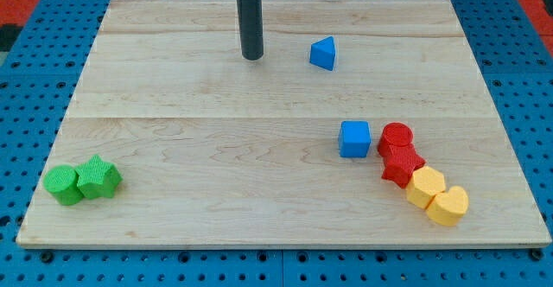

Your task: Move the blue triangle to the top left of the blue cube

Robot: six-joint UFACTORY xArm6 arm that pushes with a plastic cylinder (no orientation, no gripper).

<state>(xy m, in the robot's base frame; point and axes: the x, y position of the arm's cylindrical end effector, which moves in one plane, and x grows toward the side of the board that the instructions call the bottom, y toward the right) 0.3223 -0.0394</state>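
Note:
The blue triangle [323, 54] lies near the view's top, right of centre, on the wooden board [216, 149]. The blue cube [354, 139] sits lower down, to the right of centre, well below the triangle. My tip [252, 57] rests on the board to the left of the blue triangle, with a clear gap between them, and up and to the left of the blue cube. Nothing touches the tip.
Two red blocks [399, 155] touch each other just right of the blue cube. Two yellow blocks [437, 197] continue that chain toward the view's bottom right. Two green blocks [83, 181] sit together at the bottom left. Blue pegboard surrounds the board.

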